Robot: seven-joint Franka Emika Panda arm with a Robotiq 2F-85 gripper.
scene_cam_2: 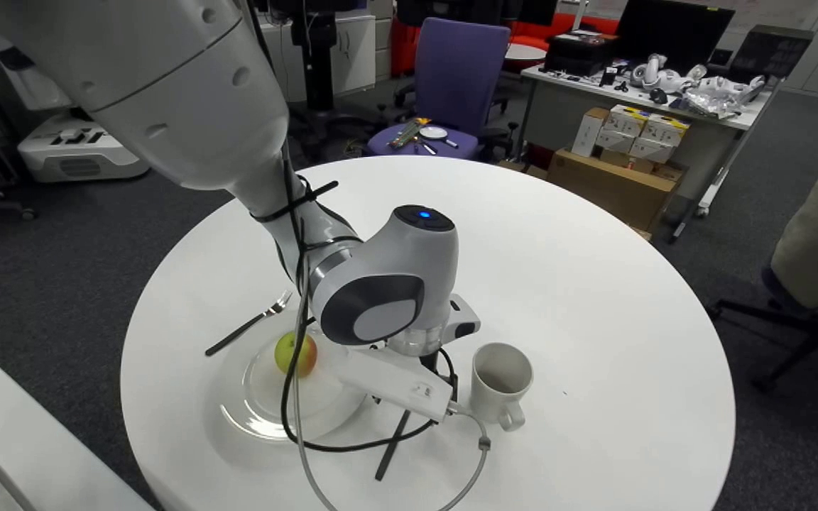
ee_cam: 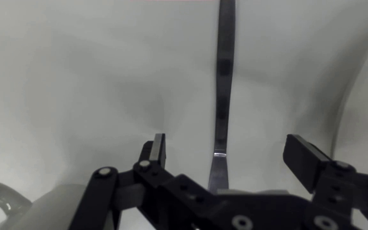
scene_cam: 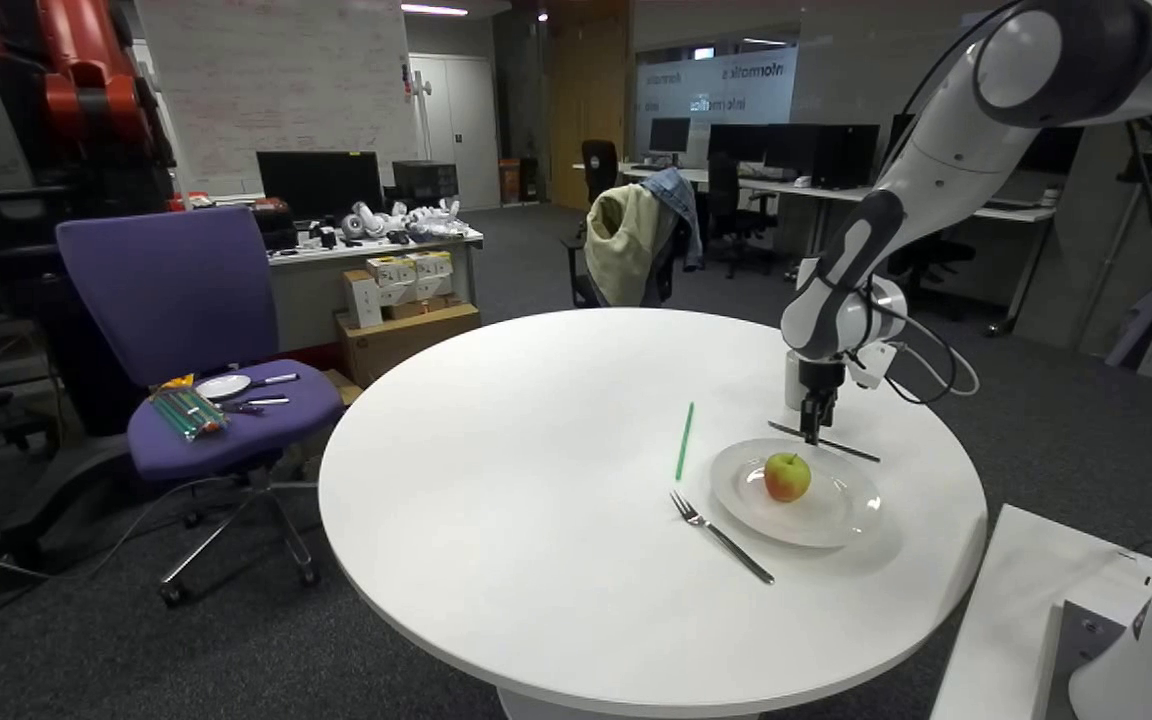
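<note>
Over the dark knife (ee_cam: 225, 80) on the round white table (scene_cam: 496, 480), your gripper (ee_cam: 225, 140) points down, fingers (ee_cam: 302, 156) wide apart, nothing held. Wrist view has the knife running btwn them, approx. centred, handle leading away, blade end passing under the gripper body. Knife lies btwn the plate (scene_cam: 846, 517) and the mug (scene_cam_2: 488, 403); apple (scene_cam: 787, 477) sits on the plate. Judging by the pose, you're at the line-up stage on the knife, no grip yet. Exact ht. above the table: can't tell from these views.

Next move prob. calls for a slow, straight drop, then a close on the handle. Knife looks thin, so tips likely need to get v. low w/o pressing the table. Watch the plate-side finger: it looks near the rim, so drifting that way could clip it. Fork (scene_cam: 723, 538) & green stick (scene_cam: 685, 441) are well apart from the gripper.
</note>
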